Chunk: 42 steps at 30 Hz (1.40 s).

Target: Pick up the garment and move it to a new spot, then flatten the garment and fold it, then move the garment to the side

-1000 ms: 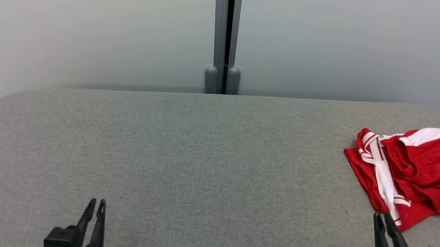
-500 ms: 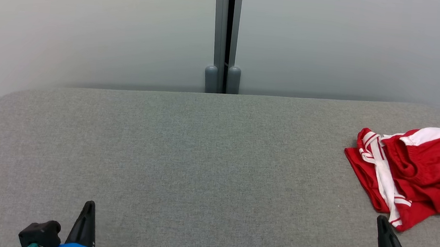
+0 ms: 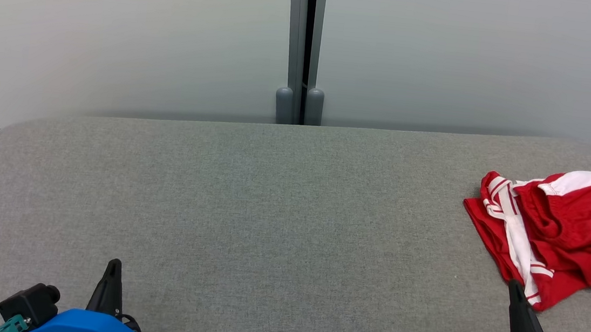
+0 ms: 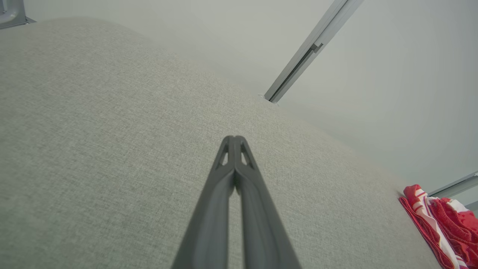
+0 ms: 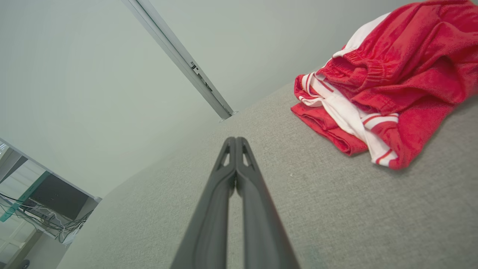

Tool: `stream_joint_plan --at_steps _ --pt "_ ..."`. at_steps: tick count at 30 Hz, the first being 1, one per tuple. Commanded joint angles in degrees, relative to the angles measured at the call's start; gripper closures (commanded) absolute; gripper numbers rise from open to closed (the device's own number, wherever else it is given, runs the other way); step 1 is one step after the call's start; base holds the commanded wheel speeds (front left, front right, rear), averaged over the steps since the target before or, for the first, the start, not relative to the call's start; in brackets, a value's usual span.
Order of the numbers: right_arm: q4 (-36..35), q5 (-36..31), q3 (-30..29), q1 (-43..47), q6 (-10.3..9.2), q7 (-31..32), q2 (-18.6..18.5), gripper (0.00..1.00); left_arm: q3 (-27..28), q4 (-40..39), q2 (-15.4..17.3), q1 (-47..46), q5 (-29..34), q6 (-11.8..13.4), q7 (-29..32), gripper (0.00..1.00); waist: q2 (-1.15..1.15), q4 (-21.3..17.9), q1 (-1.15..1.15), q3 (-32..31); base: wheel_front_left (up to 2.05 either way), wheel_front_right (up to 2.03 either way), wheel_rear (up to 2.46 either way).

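A red garment (image 3: 571, 230) with white stripes and a white band lies crumpled at the right edge of the grey fabric-covered table (image 3: 269, 212). It also lies at the upper right of the right wrist view, garment (image 5: 388, 82), and at the far right of the left wrist view, garment (image 4: 444, 228). My right gripper (image 3: 516, 287) is shut and empty, its tip just short of the garment's near corner. At the lower left, my left gripper (image 3: 113, 265) is shut with nothing in it, far from the garment. Each wrist view shows its gripper (image 4: 234, 139) (image 5: 235, 140) with the fingers pressed together above the table.
A pale wall with a grey vertical post (image 3: 303, 47) runs behind the table. The table's corners are rounded. In the right wrist view, cables and equipment (image 5: 41, 213) sit beyond the table's far left end.
Both grippers have gone from slightly open to shut. The left arm has shifted a little left and turned, and the right gripper has barely moved. The garment lies as before.
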Motion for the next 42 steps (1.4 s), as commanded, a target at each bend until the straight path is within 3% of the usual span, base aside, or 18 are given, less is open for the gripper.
stream_joint_plan --at_steps 1,21,42 --pt "-0.3 2.3 -0.1 -1.8 0.01 0.3 -0.5 1.0 0.9 -0.7 0.1 -1.9 -1.9 -0.7 0.4 1.0 0.0 0.0 0.0 0.0 0.0 0.0 0.0" --pt "2.5 18.5 -0.4 -4.7 0.02 2.4 -0.7 1.0 5.6 -0.9 -2.2 -3.6 -16.3 -3.7 3.9 1.0 0.0 0.1 -0.01 0.3 0.0 0.0 0.0" --pt "4.7 31.0 -0.6 -6.9 0.02 4.2 -0.7 1.0 9.2 -0.9 -4.1 -5.0 -27.4 -6.1 6.8 1.0 0.0 0.2 -0.01 0.5 0.0 0.0 0.0"
